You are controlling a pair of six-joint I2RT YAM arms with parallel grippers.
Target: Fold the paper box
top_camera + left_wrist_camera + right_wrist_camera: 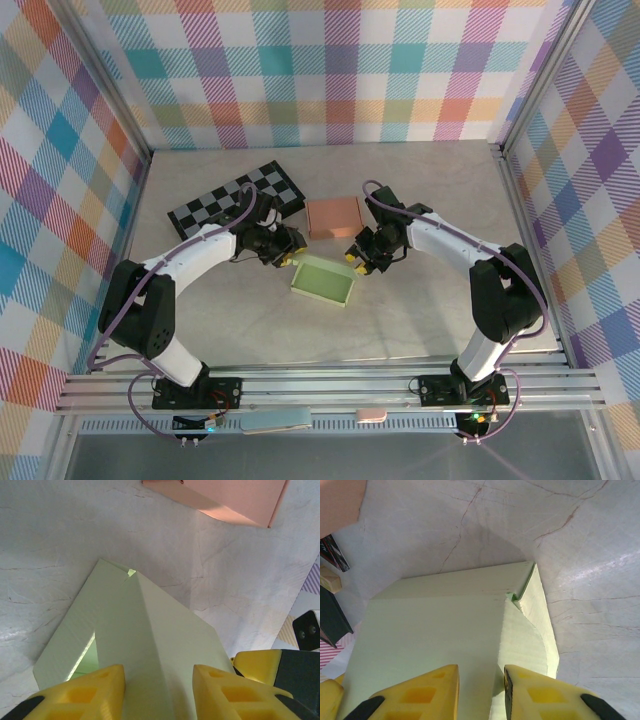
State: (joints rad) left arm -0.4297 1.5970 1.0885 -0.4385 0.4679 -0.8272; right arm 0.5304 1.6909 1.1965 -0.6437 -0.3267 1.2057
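Yellow fingers [95, 692] of the left gripper [159, 692] are straddling one end wall of the green paper box [323, 280], and the right gripper [481, 692] is straddling the opposite one. Both are standing narrow, but I cannot tell whether either is pinching. It is sitting open on the table [440, 190], just beside the pink box [334, 217].

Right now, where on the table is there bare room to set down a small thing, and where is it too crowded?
Free: the wide strip between the green box and the arm bases, and the far right corner, right of the pink box. Crowded: the middle, where the left fingers and right fingers work at the green box, with the checkerboard behind.
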